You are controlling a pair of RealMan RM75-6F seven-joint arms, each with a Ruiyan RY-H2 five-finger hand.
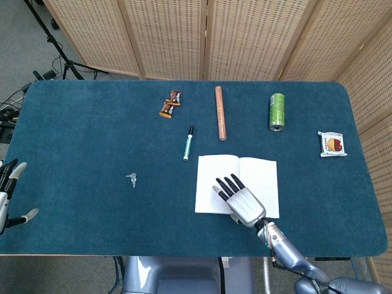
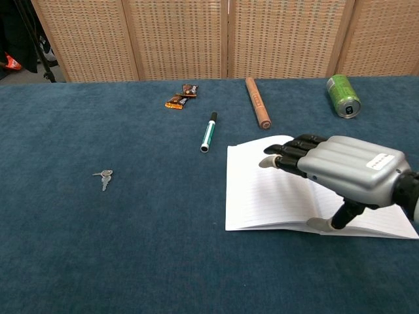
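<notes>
An open lined notebook (image 1: 211,177) (image 2: 262,190) lies flat on the blue table, right of centre. My right hand (image 1: 242,201) (image 2: 340,167) stretches over it, palm down, fingers straight and a little apart, pointing toward the left page. Its thumb reaches down to the notebook's near edge. It holds nothing. My left hand (image 1: 7,193) shows only in the head view, off the table's far left edge, with fingers apart and nothing in them.
Beyond the notebook lie a green marker (image 1: 188,143) (image 2: 209,133), a wooden rod (image 1: 220,112) (image 2: 257,102) and a green can (image 1: 277,111) (image 2: 344,95) on its side. Candy wrappers (image 1: 171,103), small keys (image 1: 131,179) (image 2: 104,176) and a snack packet (image 1: 332,144) lie about. Wicker screens stand behind.
</notes>
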